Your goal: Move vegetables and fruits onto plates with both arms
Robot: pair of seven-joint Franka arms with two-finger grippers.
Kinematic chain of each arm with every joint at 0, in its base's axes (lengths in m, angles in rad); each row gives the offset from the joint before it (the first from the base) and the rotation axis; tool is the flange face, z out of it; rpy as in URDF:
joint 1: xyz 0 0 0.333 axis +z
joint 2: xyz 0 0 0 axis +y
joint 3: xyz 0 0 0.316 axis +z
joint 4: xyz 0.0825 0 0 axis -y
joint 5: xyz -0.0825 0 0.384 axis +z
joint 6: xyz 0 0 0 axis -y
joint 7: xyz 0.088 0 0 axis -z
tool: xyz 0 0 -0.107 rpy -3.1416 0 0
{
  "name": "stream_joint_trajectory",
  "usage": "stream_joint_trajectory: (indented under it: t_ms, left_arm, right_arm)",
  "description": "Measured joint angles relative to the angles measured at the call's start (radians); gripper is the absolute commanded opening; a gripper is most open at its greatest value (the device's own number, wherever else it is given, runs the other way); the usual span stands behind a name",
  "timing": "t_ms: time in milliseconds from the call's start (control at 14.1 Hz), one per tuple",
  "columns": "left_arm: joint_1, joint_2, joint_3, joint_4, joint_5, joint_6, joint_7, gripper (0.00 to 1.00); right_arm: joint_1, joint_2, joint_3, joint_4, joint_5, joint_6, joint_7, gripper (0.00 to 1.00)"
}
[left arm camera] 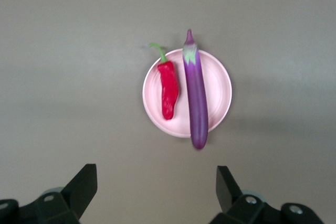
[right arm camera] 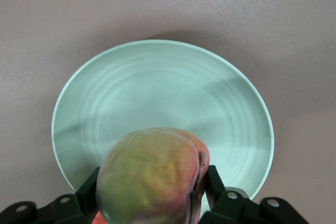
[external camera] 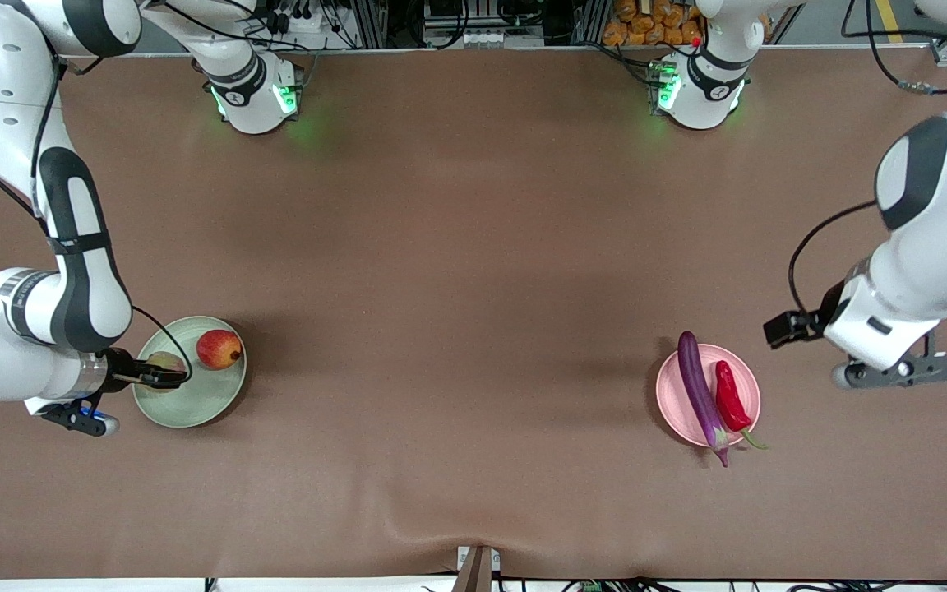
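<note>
A pale green plate [external camera: 194, 407] [right arm camera: 157, 93] lies toward the right arm's end of the table. A round red fruit [external camera: 219, 349] rests on it. My right gripper [external camera: 157, 376] [right arm camera: 153, 182] is low over that plate, its fingers pressed on both sides of the yellowish-green, pink-blushed peach-like fruit [external camera: 163, 360] [right arm camera: 147, 166]. Toward the left arm's end lies the pale pink plate [external camera: 671, 395] [left arm camera: 218, 93]. The purple eggplant [external camera: 699, 390] [left arm camera: 196, 98] and the red chili pepper [external camera: 730, 399] [left arm camera: 169, 90] lie side by side on it. My left gripper [external camera: 901, 372] [left arm camera: 156, 174] hangs open and empty beside the pink plate.
Brown cloth covers the table between the two plates. The arm bases [external camera: 256, 94] [external camera: 699, 90] stand along the edge farthest from the front camera. A small bracket [external camera: 478, 567] sits at the table's nearest edge.
</note>
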Motion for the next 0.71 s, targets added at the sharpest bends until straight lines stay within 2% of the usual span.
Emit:
stream_joint_trajectory:
  t_ms: [142, 427, 569, 711]
  left_arm:
    - [0.006, -0.058, 0.001, 0.0, -0.022, -0.052, 0.016, 1.0]
    - [0.084, -0.136, 0.008, -0.004, -0.16, -0.106, 0.123, 1.0]
    - [0.087, -0.17, 0.042, -0.006, -0.195, -0.143, 0.166, 1.0]
    - [0.048, -0.212, 0.083, -0.021, -0.202, -0.179, 0.171, 1.0]
  right_arm:
    - [0.0, -0.001, 0.001, 0.0, 0.0, -0.001, -0.007, 1.0]
    - [0.0, -0.04, 0.008, 0.012, -0.001, -0.029, -0.037, 1.0]
    - [0.0, -0.111, 0.009, 0.012, -0.001, -0.086, -0.069, 1.0]
    - [0.001, -0.216, 0.013, -0.024, -0.001, -0.122, -0.084, 1.0]
